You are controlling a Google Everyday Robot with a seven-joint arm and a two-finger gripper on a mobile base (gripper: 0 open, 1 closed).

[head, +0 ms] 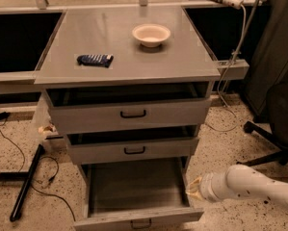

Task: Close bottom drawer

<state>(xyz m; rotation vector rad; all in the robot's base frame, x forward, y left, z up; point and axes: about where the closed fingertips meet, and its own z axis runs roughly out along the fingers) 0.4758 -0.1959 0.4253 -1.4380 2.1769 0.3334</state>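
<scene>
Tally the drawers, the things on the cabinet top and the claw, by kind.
Drawers: 3 (top drawer, middle drawer, bottom drawer, all open)
Bowl: 1
Dark packet: 1
Claw: 1, beside the bottom drawer's right front corner
Total: 6

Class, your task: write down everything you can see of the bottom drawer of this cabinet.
The bottom drawer is grey and metal-looking, the lowest of three, and is pulled far out. Its long shallow tray looks empty, and a small black bar handle sits on its low front. The tool is at its right side wall, near the front. Whether they touch cannot be told.
</scene>
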